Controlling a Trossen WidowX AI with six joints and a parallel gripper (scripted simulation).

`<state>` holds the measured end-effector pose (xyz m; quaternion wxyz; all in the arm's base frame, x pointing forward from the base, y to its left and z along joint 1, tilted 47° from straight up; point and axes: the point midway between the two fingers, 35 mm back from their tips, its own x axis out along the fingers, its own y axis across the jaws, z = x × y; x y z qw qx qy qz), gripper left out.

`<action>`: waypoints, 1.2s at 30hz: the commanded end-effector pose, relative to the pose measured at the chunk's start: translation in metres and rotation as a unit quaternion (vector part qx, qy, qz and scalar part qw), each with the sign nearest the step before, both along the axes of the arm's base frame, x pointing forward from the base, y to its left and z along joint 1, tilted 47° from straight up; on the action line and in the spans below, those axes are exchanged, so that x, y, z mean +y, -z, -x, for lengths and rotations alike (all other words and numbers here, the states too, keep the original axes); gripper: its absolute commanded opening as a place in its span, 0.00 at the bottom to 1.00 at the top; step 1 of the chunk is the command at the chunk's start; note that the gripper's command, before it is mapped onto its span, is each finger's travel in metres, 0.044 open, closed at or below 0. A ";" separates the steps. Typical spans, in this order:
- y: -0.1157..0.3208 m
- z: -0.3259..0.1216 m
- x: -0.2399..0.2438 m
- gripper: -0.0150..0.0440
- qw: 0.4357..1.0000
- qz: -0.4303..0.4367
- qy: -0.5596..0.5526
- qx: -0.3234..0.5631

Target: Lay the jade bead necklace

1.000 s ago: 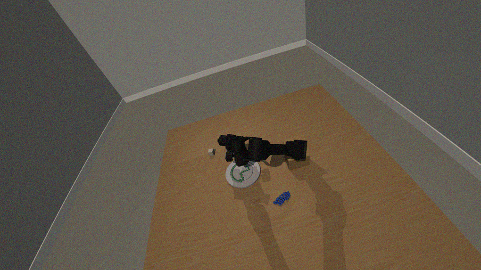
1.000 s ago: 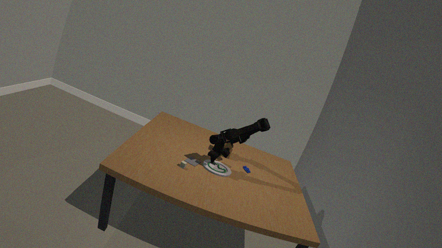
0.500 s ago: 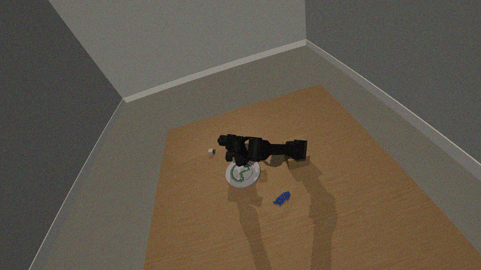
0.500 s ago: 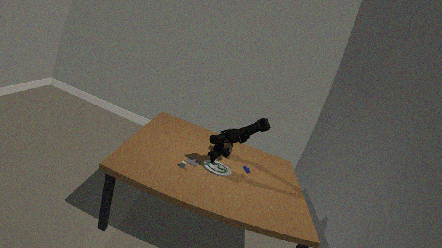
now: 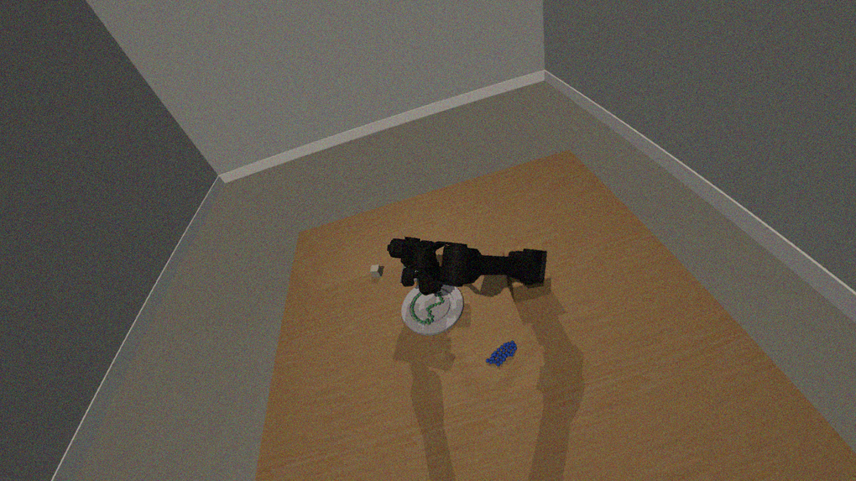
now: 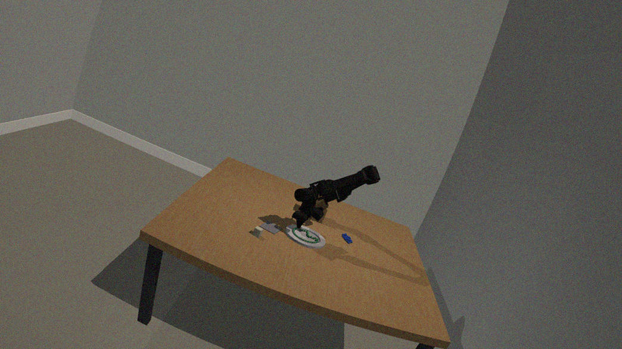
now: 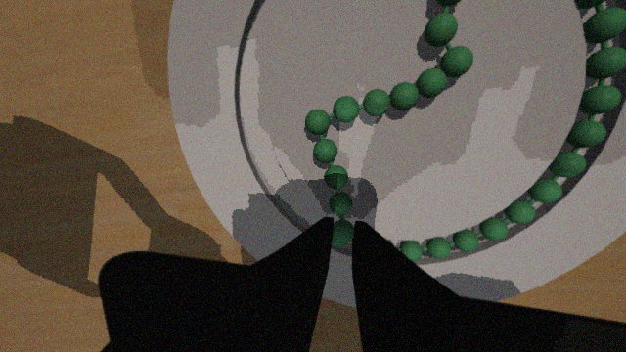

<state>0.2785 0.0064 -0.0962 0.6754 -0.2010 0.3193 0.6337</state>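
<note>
The round bead board [image 5: 450,312] [image 6: 315,248] [image 7: 205,147] is pale grey with a circular groove. The green jade bead necklace [image 5: 429,321] [image 7: 404,96] lies on it. In the wrist view one run of beads follows the groove on the right and along the bottom. Another run bends across the inner disc, inside the groove. The left part of the groove shows no beads. My gripper [image 5: 435,292] [image 6: 298,227] [image 7: 342,229] is low over the board's rim, shut on a bead of the necklace at the groove. The fingers hide the beads beside that one.
A blue beaded bundle [image 5: 502,353] [image 6: 346,238] lies on the wooden table [image 5: 367,415] [image 6: 239,250], apart from the board. A small pale cube [image 5: 375,270] [image 6: 257,230] and a flat grey square [image 6: 270,227] lie on the board's other side.
</note>
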 end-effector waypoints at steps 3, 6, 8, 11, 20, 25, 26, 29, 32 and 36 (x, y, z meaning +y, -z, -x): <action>0.001 0.011 -0.003 0.25 1.000 0.001 -0.001 -0.001; 0.001 0.013 -0.003 0.25 1.000 0.002 -0.001 -0.001; 0.002 0.013 -0.003 0.25 1.000 0.001 -0.001 -0.001; 0.005 0.013 0.001 0.25 1.000 0.001 -0.001 -0.001; 0.004 0.012 0.000 0.57 1.000 0.002 -0.003 -0.003; 0.004 0.012 0.000 0.79 1.000 0.002 -0.003 -0.003; 0.004 0.012 0.000 0.83 1.000 0.002 -0.002 -0.002; 0.001 0.013 -0.003 0.97 1.000 0.001 -0.001 -0.001; 0.001 0.013 -0.003 1.00 1.000 0.001 -0.001 -0.001; 0.001 0.013 -0.003 1.00 1.000 0.001 -0.001 -0.001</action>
